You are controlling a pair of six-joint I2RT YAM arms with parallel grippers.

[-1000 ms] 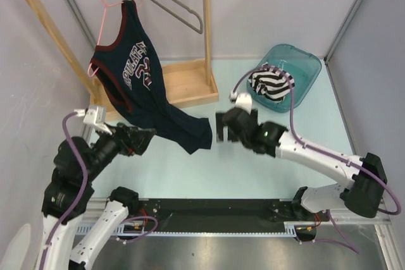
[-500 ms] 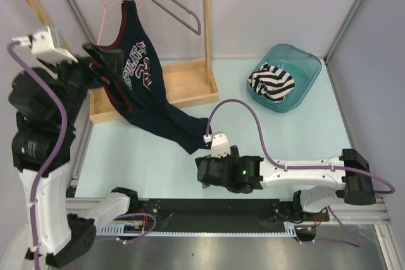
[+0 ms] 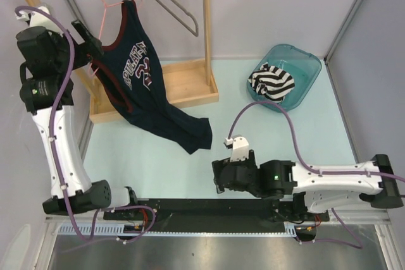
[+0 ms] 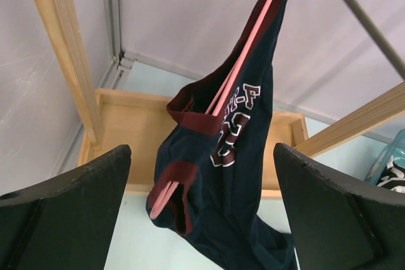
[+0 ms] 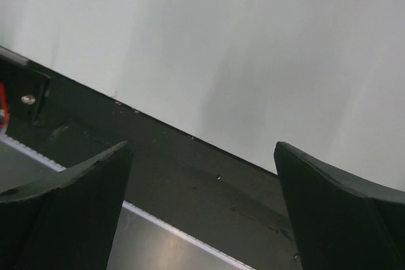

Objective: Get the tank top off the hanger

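Text check: tank top (image 3: 142, 86) has white block lettering outlined in maroon, arced across the chest, with what looks like a number under it. Folds cut it up, so it can't be read from the top cam. The left wrist cam (image 4: 234, 175) only gets fragments. No other labels legible.

Tank top is on the pink hanger (image 3: 101, 14), which hangs from the rail of the wooden rack (image 3: 190, 86). One hanger end pokes out through an armhole. The hem trails down onto the table (image 3: 285, 137) in front of the rack base.

Left gripper (image 3: 87, 37) is up beside the hanger's left shoulder, jaws wide apart, nothing in them. In the wrist view (image 4: 202, 150) the shirt and hanger (image 4: 243, 55) sit framed between the fingers, but beyond them and not touching.

Right gripper (image 3: 218, 178) is low by the near edge, jaws spread and empty (its wrist view (image 5: 199, 147) shows only table and black base rail).

Versus 1 s ago:
- Right gripper was just beside the hem, left well to the left of it, by the shirt's lower left side.
- Left has swung up to the hanger.
- Right has pulled back to the near edge.
- Shirt is on the hanger as before.

Grey hanger (image 3: 171, 4) and teal tub (image 3: 304, 67) with striped cloth (image 3: 272, 83) are unchanged.
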